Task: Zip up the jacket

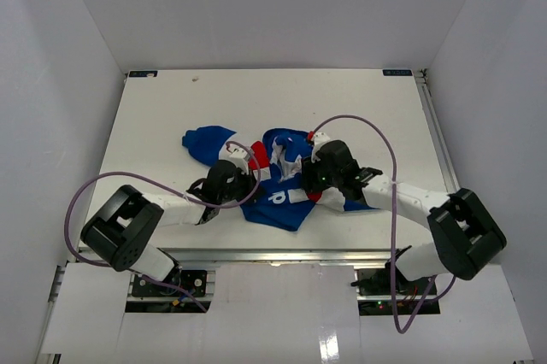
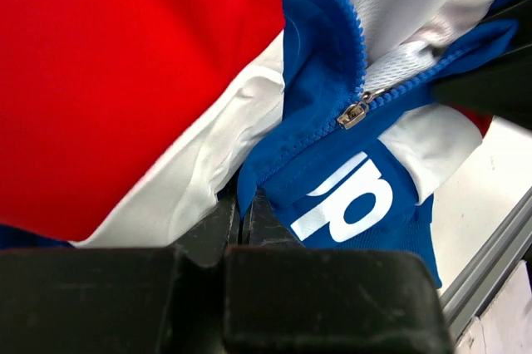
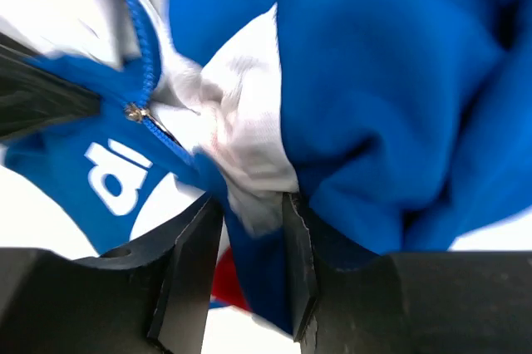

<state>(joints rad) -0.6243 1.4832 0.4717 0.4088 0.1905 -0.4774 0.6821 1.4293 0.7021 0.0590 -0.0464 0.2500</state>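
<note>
Jacket (image 1: 282, 210), seemingly part-zipped, lies on white table (image 1: 171, 116) between walls (image 1: 51, 82).

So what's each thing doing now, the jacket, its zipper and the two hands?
jacket: crumpled on the table, mostly unzipped.
zip slider: beside the white lettering, teeth past it apart.
left hand: shut, pinching the jacket's blue edge.
right hand: opening on jacket fabric.
</note>
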